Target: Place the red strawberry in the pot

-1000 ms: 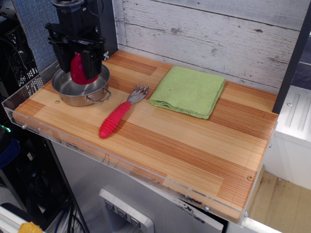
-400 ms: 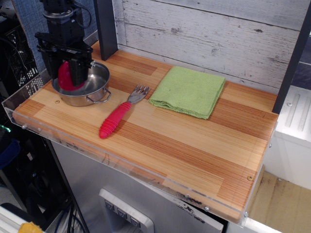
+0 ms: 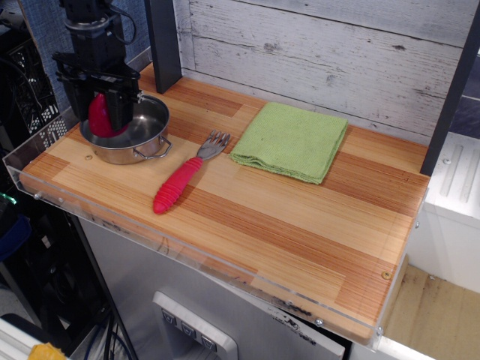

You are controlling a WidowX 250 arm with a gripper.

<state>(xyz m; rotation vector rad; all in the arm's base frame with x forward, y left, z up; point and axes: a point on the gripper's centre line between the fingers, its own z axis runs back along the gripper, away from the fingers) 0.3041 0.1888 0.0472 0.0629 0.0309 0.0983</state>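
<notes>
Only one view, from the front and above, onto a wooden table [image 3: 300, 225] with a clear plastic rim. At the far left corner, a shallow shiny pot [image 3: 131, 135] with a loop handle turned toward the front. Over its left half, a black claw [image 3: 101, 112], pointing down, clamped on the red strawberry [image 3: 100, 118]. Strawberry held between the two dark fingers [image 3: 120, 107], its lower end down inside the pot's rim, near the left wall; impossible to tell whether touching the bottom or hanging just above it. Right part of the pot's inside bare and gleaming.

Just right of the pot, a fork [image 3: 184, 176] with a ribbed red handle, lying flat and slanted, metal prongs toward the back, apart from the pot's handle. Beside the prongs, further right, a folded green cloth [image 3: 291, 141], flat on the wood, one corner near the fork's tip. Behind everything, a wall of whitewashed planks [image 3: 315, 52], and a dark upright post [image 3: 163, 41] standing just behind the pot. Front and right stretches of the table bare wood.
</notes>
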